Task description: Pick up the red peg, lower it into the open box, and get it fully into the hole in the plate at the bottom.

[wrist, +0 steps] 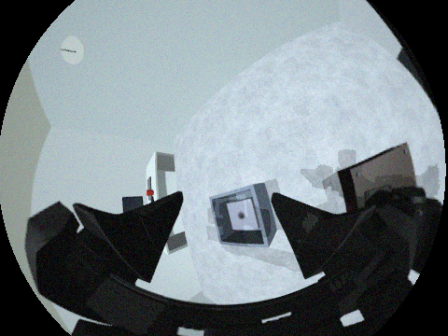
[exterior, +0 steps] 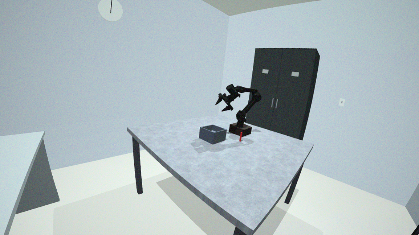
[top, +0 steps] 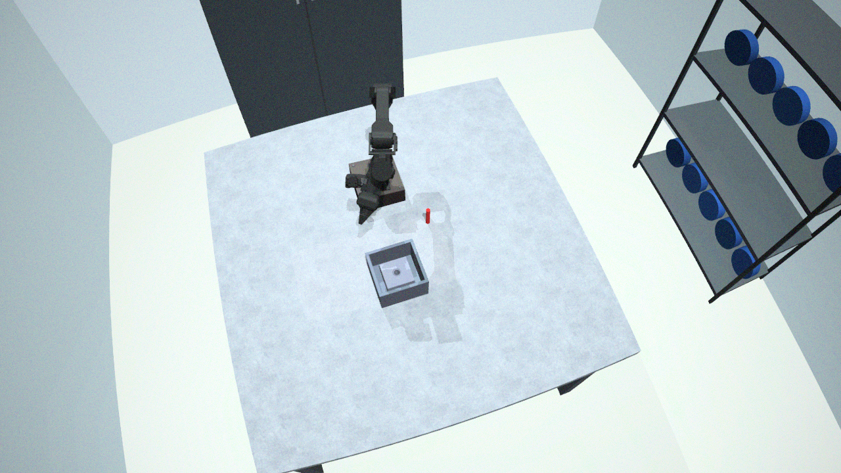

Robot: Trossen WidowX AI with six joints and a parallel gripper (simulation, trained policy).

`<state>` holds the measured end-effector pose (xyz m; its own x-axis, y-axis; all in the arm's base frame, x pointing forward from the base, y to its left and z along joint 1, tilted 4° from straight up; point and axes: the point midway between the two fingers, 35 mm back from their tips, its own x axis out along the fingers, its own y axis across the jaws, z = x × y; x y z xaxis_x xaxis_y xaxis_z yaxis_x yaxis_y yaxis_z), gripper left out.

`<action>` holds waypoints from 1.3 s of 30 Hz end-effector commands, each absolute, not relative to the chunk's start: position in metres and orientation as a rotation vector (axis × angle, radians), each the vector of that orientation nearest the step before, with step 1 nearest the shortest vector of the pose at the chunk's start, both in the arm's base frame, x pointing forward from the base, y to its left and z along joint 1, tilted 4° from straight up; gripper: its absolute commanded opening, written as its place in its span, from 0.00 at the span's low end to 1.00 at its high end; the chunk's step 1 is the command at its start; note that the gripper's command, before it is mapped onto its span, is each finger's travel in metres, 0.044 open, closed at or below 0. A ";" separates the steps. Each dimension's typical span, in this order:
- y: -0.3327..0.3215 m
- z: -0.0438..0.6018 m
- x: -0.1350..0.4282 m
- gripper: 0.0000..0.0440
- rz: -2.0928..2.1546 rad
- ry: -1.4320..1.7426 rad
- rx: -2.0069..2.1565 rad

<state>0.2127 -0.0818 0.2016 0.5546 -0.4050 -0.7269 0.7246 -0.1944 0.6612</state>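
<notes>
Exterior view, gripper (exterior: 218, 108) (top: 356, 203) (wrist: 228, 197): your fingers stand wide apart above the table (exterior: 220, 182) (top: 470, 353) (wrist: 299, 103), gripping nothing.
Red peg (exterior: 240, 136) (top: 428, 215): upright on your table, apart from the box.
Open box (exterior: 212, 135) (top: 405, 294) (wrist: 268, 212): you see its plate (top: 405, 280) (wrist: 248, 218) inside.

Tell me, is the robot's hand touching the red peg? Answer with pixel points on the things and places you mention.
Apart. The exterior view shows the hand (top: 359, 222) (exterior: 219, 107) (wrist: 228, 197) up in the air, with a plain gap between it and the red peg (top: 428, 216) (exterior: 240, 137) standing on the table (top: 499, 353) (exterior: 226, 179) (wrist: 327, 93).
</notes>
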 end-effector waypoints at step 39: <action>0.108 0.059 0.155 1.00 -0.858 1.262 0.885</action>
<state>0.1579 0.1034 0.0714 0.1160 -0.0562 -0.9917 0.9181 0.3871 0.0854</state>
